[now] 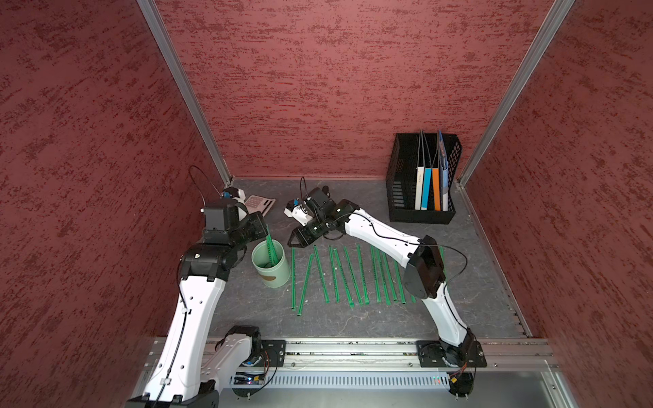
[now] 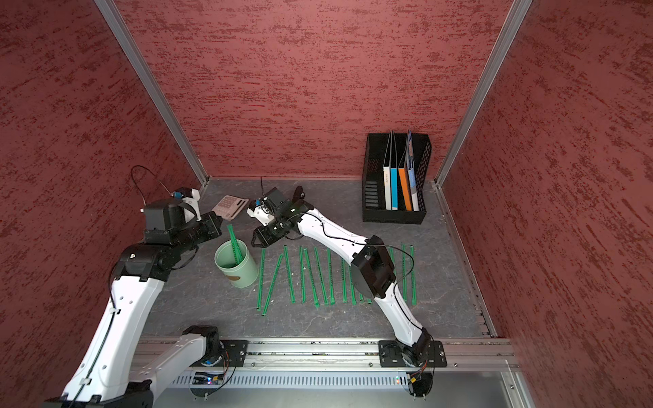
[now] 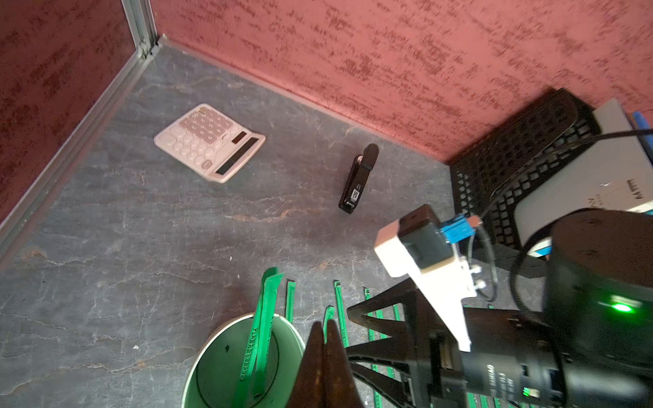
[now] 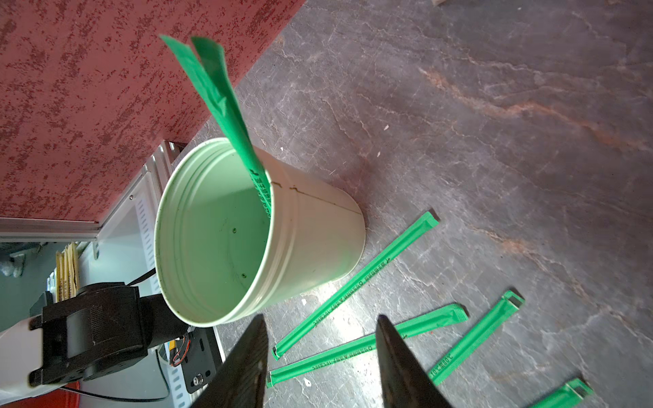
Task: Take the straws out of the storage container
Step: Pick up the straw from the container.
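The left arm (image 1: 196, 303) rises from the near left of the base rail, bends at its elbow, and turns its black wrist (image 1: 229, 226) toward the right. The left gripper (image 3: 324, 323) has its two fingers pressed together with nothing between them. The right arm (image 1: 381, 229) climbs from the near right, folds at its elbow, and stretches low toward the far left. The right gripper (image 4: 321, 318) points left, jaws apart and empty.

Walls (image 1: 318, 88): red mottled panels are enclosing three sides.
Bench (image 1: 247, 318): a dark grey veined slab is lying flat below.
Posts (image 1: 183, 88): aluminium strips are running up both back corners.
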